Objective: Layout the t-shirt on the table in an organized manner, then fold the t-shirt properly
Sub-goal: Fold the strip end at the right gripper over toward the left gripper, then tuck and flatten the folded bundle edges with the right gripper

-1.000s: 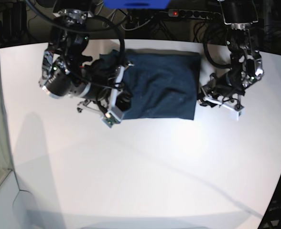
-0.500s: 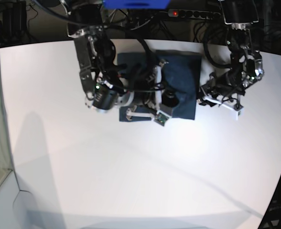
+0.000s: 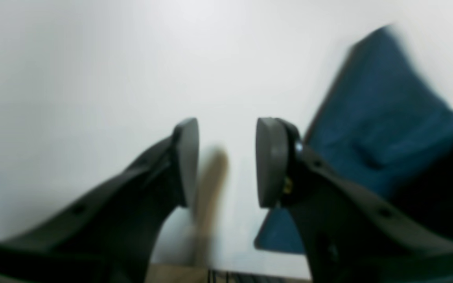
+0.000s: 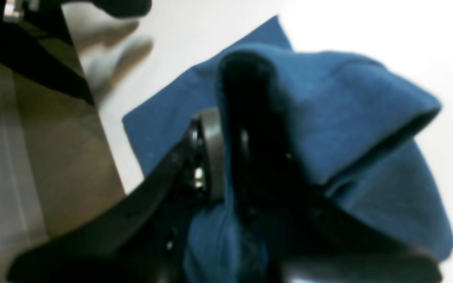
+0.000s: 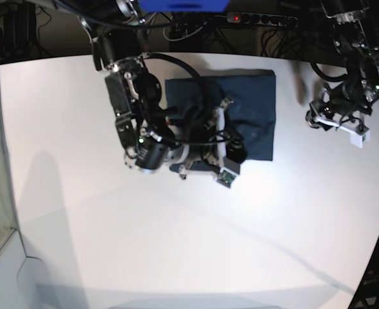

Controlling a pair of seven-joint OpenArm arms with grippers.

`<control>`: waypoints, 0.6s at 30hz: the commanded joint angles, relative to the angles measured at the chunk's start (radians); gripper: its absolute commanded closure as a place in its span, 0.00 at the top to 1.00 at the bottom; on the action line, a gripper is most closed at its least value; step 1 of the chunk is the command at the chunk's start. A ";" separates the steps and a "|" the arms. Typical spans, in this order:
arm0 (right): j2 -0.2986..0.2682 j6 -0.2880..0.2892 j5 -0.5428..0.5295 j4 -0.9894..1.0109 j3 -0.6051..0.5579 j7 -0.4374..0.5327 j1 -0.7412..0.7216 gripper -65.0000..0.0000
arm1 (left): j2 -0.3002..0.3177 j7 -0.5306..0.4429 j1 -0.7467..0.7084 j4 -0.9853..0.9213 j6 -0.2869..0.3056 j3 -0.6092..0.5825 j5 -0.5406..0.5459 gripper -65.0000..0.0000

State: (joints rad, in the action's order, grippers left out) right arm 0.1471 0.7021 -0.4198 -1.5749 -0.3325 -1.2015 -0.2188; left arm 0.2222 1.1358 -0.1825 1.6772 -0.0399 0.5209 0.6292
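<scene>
- Here the t-shirt lies folded into a dark navy block on the far part of the white worktop, close to the curved far edge.
- In the base view the block is slightly wider than tall, so its long axis runs from left to right; which end holds the collar cannot be told.
- Its near left part is covered by the right arm, so the outline there is hidden.
- The right claw sits over the near edge of the cloth, reaching in from that view's left.
- In the right wrist view the right claw is closed on a raised fold of the t-shirt; one grey pad presses against the bunched cloth, and the other finger is buried in it.
- The lifted fold arches above the flat layer that lies on the worktop.
- The left claw hovers beside the shirt's right edge in the base view, apart from the cloth.
- In the left wrist view the left claw is parted with a clear gap and grips nothing; bare worktop shows between its pads.
- There the t-shirt lies to the right of the claw, blurred, its edge slanting up and away.
</scene>
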 commanded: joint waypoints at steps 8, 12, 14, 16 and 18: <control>0.010 -0.004 -0.021 -0.028 -0.001 0.015 -0.049 0.00 | -0.028 0.000 0.065 -0.093 -0.005 -0.006 -0.025 0.37; 0.010 -0.004 -0.024 -0.035 -0.001 -0.001 -0.049 0.00 | -0.042 0.000 0.091 -0.136 -0.005 -0.015 -0.078 0.37; 0.010 -0.004 -0.024 -0.051 -0.001 -0.001 -0.049 0.00 | -0.056 0.000 0.102 -0.144 -0.005 -0.058 -0.093 0.36; 0.010 -0.004 -0.024 -0.061 -0.007 -0.001 -0.049 0.00 | -0.063 -0.001 0.104 -0.150 -0.005 -0.103 -0.116 0.36; 0.010 -0.004 -0.024 -0.066 -0.037 -0.001 -0.049 0.00 | -0.066 -0.007 0.104 -0.150 -0.005 -0.150 -0.131 0.33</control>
State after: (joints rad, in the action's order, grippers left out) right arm 0.1467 0.7021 -0.4194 -1.6218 -0.3641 -1.2285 -0.2466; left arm 0.1528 1.0985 -0.0731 1.5257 -0.0433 0.3706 0.5079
